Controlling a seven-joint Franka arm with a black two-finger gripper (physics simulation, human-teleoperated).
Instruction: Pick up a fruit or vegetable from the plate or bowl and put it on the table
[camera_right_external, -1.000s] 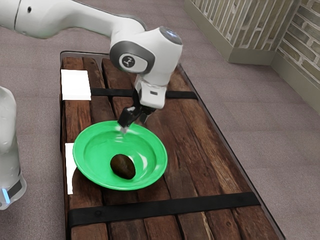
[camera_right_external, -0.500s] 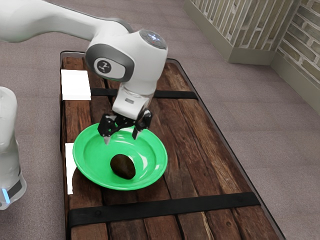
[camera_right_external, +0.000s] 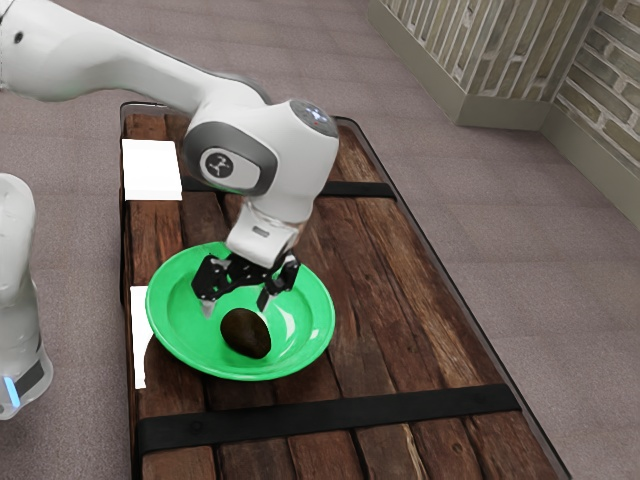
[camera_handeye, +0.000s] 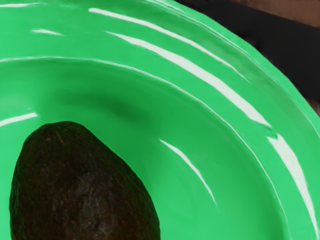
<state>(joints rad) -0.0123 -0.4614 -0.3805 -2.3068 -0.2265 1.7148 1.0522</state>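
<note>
The gripper (camera_right_external: 236, 305) has dropped lower over the bowl (camera_right_external: 165, 325), its fingers spread and empty, near the far side of the avocado (camera_right_external: 246, 334), which lies unmoved inside. Grasping looks close, probably needing slightly more nearward, downward travel.

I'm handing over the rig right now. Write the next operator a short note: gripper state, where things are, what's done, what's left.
Gripper: open, empty, fingers spread above the green bowl.
Avocado: lying inside the bowl, not grasped. The bowl sits on the wooden table.
Done: hand brought over the bowl, close to the avocado.
Left: line the fingers up on either side of the avocado, close, lift it clear of the rim, set it on the table and release.
</note>
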